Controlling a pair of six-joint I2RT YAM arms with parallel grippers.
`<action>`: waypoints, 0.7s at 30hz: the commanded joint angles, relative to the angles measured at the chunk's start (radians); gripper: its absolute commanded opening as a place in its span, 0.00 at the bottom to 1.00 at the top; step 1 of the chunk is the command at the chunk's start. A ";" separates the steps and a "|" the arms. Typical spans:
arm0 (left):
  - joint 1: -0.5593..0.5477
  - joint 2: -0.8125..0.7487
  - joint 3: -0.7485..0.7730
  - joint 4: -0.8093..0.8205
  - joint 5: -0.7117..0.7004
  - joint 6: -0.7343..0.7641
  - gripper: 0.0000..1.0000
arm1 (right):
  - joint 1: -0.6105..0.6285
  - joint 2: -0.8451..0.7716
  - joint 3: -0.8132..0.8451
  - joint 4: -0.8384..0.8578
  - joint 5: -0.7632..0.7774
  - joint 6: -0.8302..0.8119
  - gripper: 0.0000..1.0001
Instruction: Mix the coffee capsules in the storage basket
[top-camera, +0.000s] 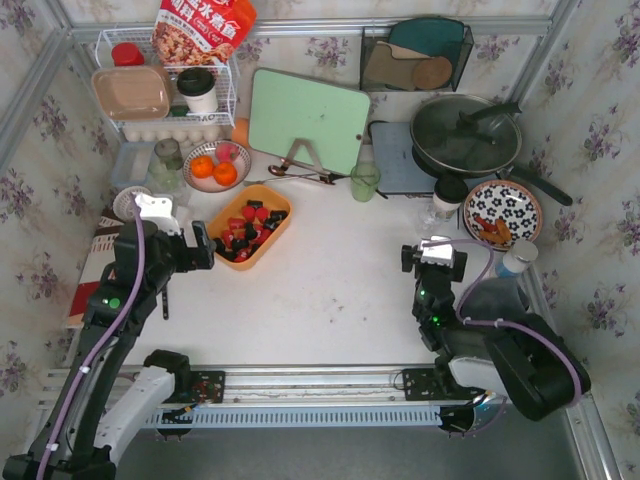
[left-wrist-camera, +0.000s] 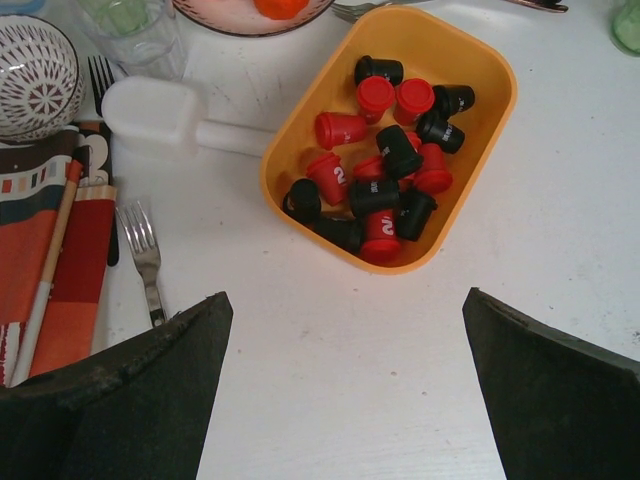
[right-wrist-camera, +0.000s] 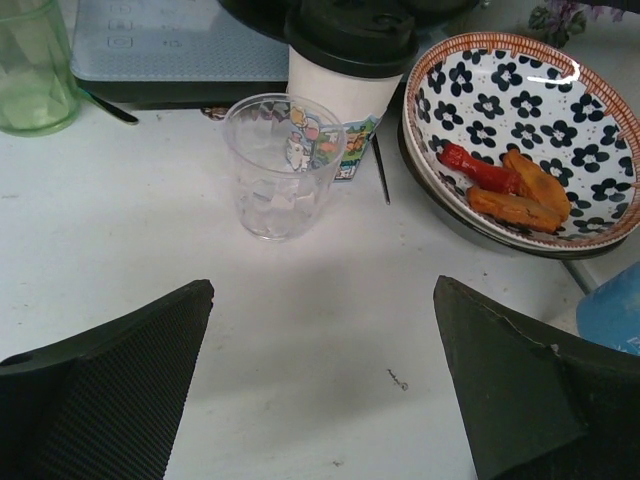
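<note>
While it hovers above the white table (left-wrist-camera: 330, 390), the left gripper (left-wrist-camera: 342, 298) stands wide open and holds nothing. The storage basket (left-wrist-camera: 497, 100) lies just ahead of its fingertips, slightly toward its right finger and touching neither. Inside the basket the coffee capsules (left-wrist-camera: 385, 175), red and black, lie tumbled in a loose heap, some resting on others. The right gripper (right-wrist-camera: 322, 290) is likewise spread wide and empty, well apart from the basket. A clear cup (right-wrist-camera: 278, 165) stands just ahead of it and a patterned bowl (right-wrist-camera: 520, 110) ahead to its right.

Hazards, as judged: the basket looks shallow and light, so a finger pressed against its wall would likely slide or tip it rather than stir. A fast sweep could flick capsules over the low rim. A descent onto the near rim could lever the far end up. A white scoop (left-wrist-camera: 155, 115) and a fork (left-wrist-camera: 145, 255), ahead and left of the left gripper, could be snagged by a wide approach.
</note>
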 joint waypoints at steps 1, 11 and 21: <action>0.016 0.009 0.012 0.023 0.039 -0.023 1.00 | -0.013 0.112 0.003 0.257 -0.048 -0.117 1.00; 0.036 0.014 0.015 0.018 0.057 -0.034 1.00 | -0.051 0.198 0.003 0.401 -0.165 -0.141 1.00; 0.046 0.017 0.016 0.018 0.071 -0.042 1.00 | -0.168 0.269 -0.013 0.542 -0.289 0.002 1.00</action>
